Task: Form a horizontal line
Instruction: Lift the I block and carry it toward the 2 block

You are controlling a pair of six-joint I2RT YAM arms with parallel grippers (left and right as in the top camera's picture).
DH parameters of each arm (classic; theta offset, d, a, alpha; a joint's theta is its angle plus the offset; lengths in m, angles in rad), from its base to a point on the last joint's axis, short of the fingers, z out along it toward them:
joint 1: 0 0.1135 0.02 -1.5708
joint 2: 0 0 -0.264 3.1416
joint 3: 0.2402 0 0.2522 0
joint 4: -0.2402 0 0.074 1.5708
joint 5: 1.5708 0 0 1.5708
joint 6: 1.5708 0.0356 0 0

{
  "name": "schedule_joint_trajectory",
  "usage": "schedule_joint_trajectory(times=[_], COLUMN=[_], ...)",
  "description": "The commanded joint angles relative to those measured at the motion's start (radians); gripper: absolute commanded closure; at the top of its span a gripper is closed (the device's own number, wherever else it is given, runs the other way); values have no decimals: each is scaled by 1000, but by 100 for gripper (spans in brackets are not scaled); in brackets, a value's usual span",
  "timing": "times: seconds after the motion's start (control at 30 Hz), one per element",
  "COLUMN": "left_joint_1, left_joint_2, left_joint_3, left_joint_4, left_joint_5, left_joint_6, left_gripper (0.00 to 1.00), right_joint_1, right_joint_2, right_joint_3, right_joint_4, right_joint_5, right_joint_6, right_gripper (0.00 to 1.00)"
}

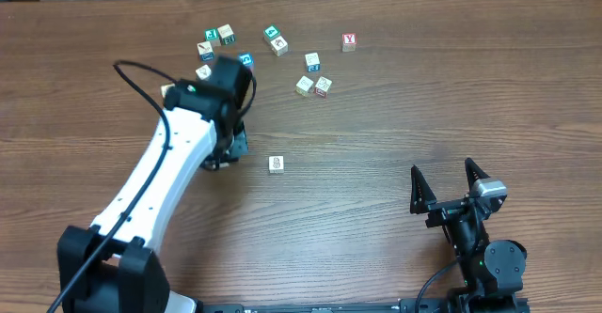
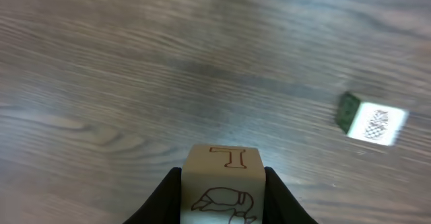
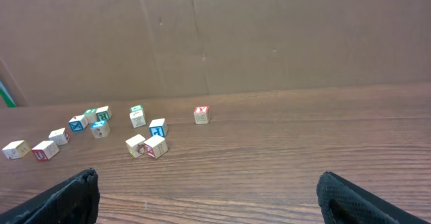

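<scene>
Left gripper (image 2: 222, 196) is closed on a small wooden L cube (image 2: 223, 177). The cube has an upside-down L on top and a drawing on its front. A dark finger (image 2: 163, 200) presses on each side of it. The cube is held up over the brown wood table (image 2: 135, 62).

To the right of this gripper and a little ahead, one white cube (image 2: 374, 124) sits alone. It has a dark green side and a checked picture on its face. The two cubes are apart, so the cubes do not make a line yet.

Farther ahead of the gripper lie loose cubes (image 1: 279, 45) with teal, blue and red faces. A red Y cube (image 1: 349, 41) sits alone to their right.

Right gripper (image 1: 456, 183) is spread wide and holds nothing, well away from every cube. Ahead of it, a brown cardboard wall (image 3: 269, 35) stands behind the table.
</scene>
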Motion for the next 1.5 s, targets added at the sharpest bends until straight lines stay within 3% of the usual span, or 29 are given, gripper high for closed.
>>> schedule_joint_trajectory(times=[0.0,0.27,0.6,0.97,1.33,1.47], left_joint_1=[-36,-53,-53,-53,-53,-53], left_joint_2=[6,6,6,6,6,6], left_joint_3=[-127,-281,-399,-405,-405,-405], left_joint_4=[82,323,503,524,524,524], left_joint_5=[-2,8,61,61,62,62], left_joint_6=[-34,-34,-34,-34,-34,-34], left_gripper=[83,84,86,84,74,64], right_joint_1=[-8,-8,-8,-8,-8,-8], right_joint_2=[-8,-8,-8,-8,-8,-8], right_joint_3=[-10,-10,-10,-10,-10,-10], right_joint_4=[5,5,5,5,5,5], right_joint_5=[13,13,13,13,13,13], right_joint_6=[-2,-2,-2,-2,-2,-2], right_gripper=[0,0,0,0,0,0])
